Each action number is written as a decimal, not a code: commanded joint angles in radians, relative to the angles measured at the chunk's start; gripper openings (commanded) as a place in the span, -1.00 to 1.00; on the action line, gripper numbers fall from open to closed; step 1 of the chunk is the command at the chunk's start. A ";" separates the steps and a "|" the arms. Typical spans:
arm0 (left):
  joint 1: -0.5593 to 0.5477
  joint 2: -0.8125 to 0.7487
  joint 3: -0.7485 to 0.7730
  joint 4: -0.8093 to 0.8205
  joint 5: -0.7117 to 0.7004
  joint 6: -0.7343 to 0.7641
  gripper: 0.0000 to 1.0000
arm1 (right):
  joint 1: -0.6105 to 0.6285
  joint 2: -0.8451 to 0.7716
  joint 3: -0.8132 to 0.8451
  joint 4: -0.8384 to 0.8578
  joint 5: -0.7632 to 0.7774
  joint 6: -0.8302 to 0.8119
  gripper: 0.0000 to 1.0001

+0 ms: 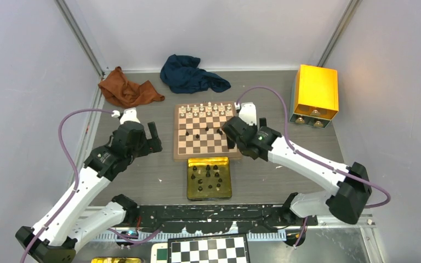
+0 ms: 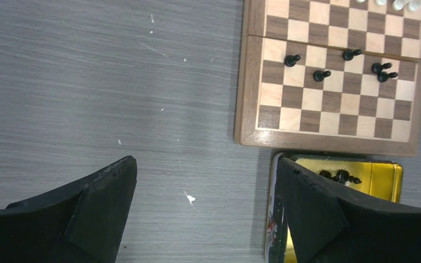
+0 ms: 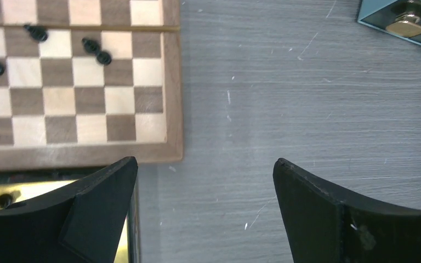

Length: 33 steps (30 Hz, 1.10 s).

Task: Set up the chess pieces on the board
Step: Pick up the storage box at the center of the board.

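The wooden board (image 1: 176, 137) lies mid-table, with white pieces (image 1: 208, 109) lined along its far rows. A few black chess pieces (image 1: 206, 129) stand near its middle, and show in the left wrist view (image 2: 321, 75) and the right wrist view (image 3: 90, 45). More black pieces (image 1: 208, 174) lie in a gold tin tray (image 1: 189, 181) just in front of the board. My left gripper (image 1: 154, 139) hangs open over bare table left of the board (image 2: 205, 164). My right gripper (image 1: 233, 147) is open at the board's near right corner (image 3: 204, 163), holding nothing.
An orange cloth (image 1: 129, 90) and a dark blue cloth (image 1: 192, 74) lie at the back. A yellow box (image 1: 315, 93) stands at the back right. A black-and-white checkered board (image 1: 208, 249) sits at the near edge between the arm bases.
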 commanded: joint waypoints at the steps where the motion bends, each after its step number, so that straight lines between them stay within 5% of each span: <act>1: -0.005 0.009 0.026 -0.060 -0.017 -0.034 0.99 | 0.076 -0.117 -0.052 -0.032 0.006 0.073 1.00; 5: -0.005 0.028 0.031 -0.065 -0.021 -0.047 0.99 | 0.112 -0.197 -0.147 0.008 -0.141 0.090 0.96; 10: -0.005 0.033 0.018 -0.044 -0.006 -0.065 0.99 | 0.119 -0.307 -0.319 0.176 -0.333 0.113 0.65; 25: -0.004 0.060 -0.015 -0.027 0.017 -0.071 0.99 | 0.153 -0.126 -0.368 0.299 -0.404 0.131 0.54; 33: -0.005 0.066 -0.024 -0.013 0.027 -0.062 0.99 | 0.154 -0.042 -0.357 0.321 -0.366 0.139 0.17</act>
